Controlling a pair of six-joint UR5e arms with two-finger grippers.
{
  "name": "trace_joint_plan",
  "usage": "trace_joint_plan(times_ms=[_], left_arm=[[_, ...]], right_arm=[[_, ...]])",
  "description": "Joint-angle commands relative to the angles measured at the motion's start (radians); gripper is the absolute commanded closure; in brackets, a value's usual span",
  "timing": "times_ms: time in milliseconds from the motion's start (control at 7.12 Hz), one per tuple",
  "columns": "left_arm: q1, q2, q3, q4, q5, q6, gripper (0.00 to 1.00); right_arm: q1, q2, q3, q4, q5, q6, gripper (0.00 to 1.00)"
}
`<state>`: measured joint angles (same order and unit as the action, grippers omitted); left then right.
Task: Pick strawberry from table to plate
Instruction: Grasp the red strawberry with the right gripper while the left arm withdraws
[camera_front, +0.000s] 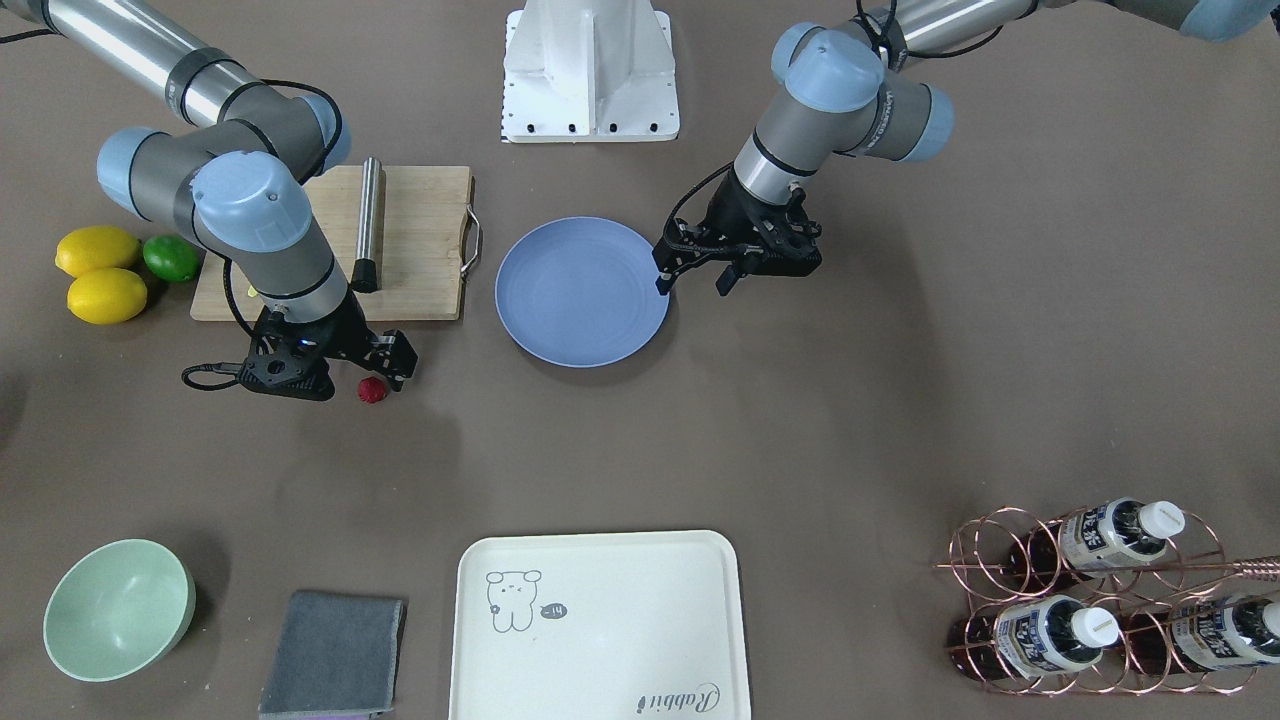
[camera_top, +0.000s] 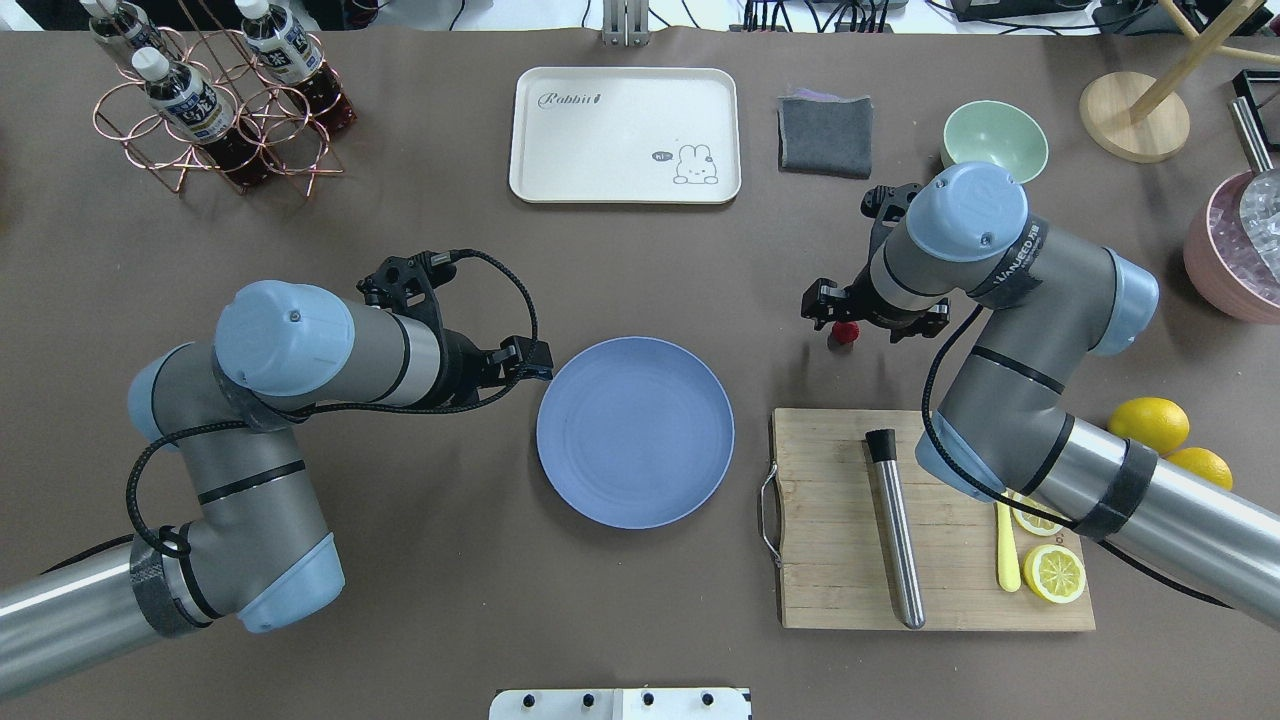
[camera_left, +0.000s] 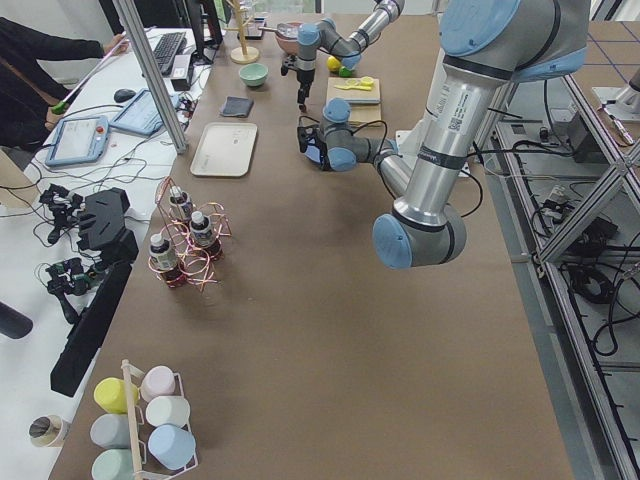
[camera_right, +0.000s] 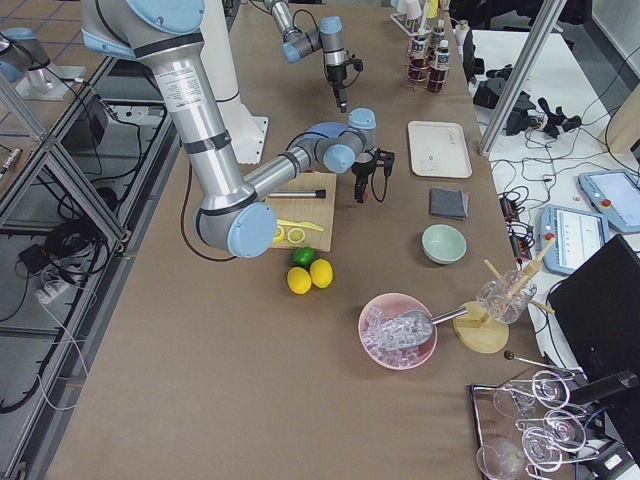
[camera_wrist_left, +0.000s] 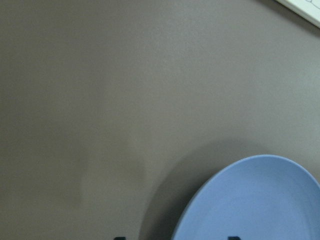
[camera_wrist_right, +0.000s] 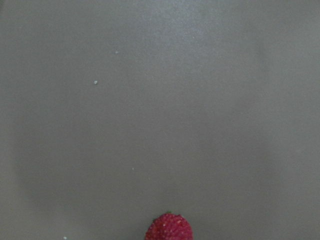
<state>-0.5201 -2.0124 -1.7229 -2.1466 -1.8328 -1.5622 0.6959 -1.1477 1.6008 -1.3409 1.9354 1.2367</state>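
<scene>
The small dark-red strawberry (camera_front: 372, 389) (camera_top: 846, 332) lies on the grey-brown table (camera_front: 800, 440), between the cutting board and the green bowl. My right gripper (camera_front: 380, 375) (camera_top: 852, 320) points down right over it and looks open, with nothing gripped. The berry (camera_wrist_right: 169, 227) sits at the bottom centre of the right wrist view, where no fingertips show. The periwinkle-blue plate (camera_front: 583, 290) (camera_top: 635, 430) (camera_wrist_left: 260, 200) lies bare at the table's middle. My left gripper (camera_front: 693, 282) (camera_top: 535, 365) hovers open at the plate's rim, holding nothing.
A wooden cutting board (camera_top: 830, 560) beside the plate carries a metal rod (camera_top: 895, 530), a yellow knife and lemon slices (camera_top: 1053, 572). Lemons (camera_front: 100, 275) and a lime lie past it. A green bowl (camera_front: 118, 608), grey cloth (camera_front: 333, 652), cream tray (camera_front: 598, 625) and bottle rack (camera_front: 1100, 600) line the far edge.
</scene>
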Motion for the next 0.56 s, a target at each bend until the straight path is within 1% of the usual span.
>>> trace_joint_plan(times_ms=[0,140,421], left_arm=[[-0.027,0.006,-0.007,-0.001,-0.005,0.001,0.02],[-0.044,0.007,-0.007,-0.001,-0.002,0.005,0.02],[-0.079,0.046,-0.006,0.001,0.0,0.26,0.02]], right_arm=[[-0.006,0.005,-0.012,0.0,-0.004,0.0,0.77],[-0.009,0.008,-0.013,-0.001,-0.004,0.0,1.0],[0.011,0.032,-0.01,-0.01,0.008,0.004,1.0]])
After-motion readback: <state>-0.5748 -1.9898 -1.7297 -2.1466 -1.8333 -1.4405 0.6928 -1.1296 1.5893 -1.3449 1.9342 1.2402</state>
